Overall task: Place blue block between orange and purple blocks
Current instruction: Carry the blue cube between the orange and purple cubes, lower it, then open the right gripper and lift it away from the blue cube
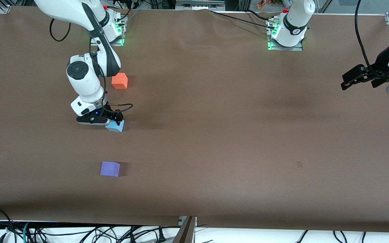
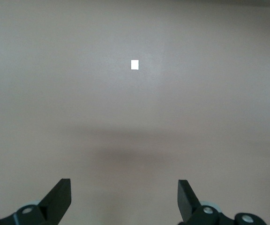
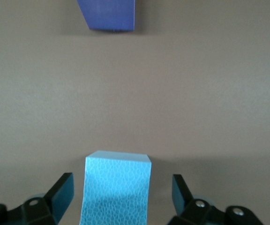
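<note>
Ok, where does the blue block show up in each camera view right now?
Front view: blue block on the table between the orange block and purple block, under the right claw.
Left wrist view: not in it.
Right wrist view: blue block between the open fingers.
Shared landmark: the purple block.

Brown table cover (image 1: 214, 141), small pale patch (image 1: 299, 164), cables (image 1: 113, 233) along table edge

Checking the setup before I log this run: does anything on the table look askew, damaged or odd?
Nothing stands out. The blue block sits flat on the table between the open fingers of the right gripper, with the orange block farther from the front camera and the purple block nearer. The left gripper waits open over bare table.
</note>
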Controlling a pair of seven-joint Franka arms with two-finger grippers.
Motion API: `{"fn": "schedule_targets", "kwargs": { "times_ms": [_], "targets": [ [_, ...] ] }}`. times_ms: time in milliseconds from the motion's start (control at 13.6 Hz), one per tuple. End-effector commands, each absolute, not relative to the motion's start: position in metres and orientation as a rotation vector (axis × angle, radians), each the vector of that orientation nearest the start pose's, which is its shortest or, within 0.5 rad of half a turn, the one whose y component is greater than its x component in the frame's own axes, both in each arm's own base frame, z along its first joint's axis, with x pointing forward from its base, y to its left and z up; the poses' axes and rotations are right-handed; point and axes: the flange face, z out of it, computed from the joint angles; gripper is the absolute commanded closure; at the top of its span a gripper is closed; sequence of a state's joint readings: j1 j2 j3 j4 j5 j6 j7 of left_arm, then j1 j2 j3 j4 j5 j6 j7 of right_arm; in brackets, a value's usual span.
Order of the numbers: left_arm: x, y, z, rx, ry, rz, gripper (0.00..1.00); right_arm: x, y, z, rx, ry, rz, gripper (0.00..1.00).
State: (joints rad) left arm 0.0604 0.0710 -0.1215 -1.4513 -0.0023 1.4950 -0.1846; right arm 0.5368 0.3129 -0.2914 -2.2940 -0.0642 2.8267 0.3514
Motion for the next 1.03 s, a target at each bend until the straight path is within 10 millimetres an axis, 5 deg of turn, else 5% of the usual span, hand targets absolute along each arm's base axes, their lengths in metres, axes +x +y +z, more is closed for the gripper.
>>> {"fn": "schedule_targets", "kwargs": {
  "times_ms": [0,440,954],
  "targets": [
    [0.568,-0.029,0.637,-3.126,-0.199,0.051,0.0,0.547,0.14,0.272,-3.156,0.02,-0.387,0.03],
    [0.568,-0.029,0.637,-3.127,-0.194,0.048,0.0,0.6,0.162,0.399,-3.263,-0.014,-0.041,0.02],
    [0.568,-0.03,0.638,-3.127,-0.194,0.046,0.0,0.6,0.148,0.517,-3.288,-0.107,0.168,0.01]
  ]
}}
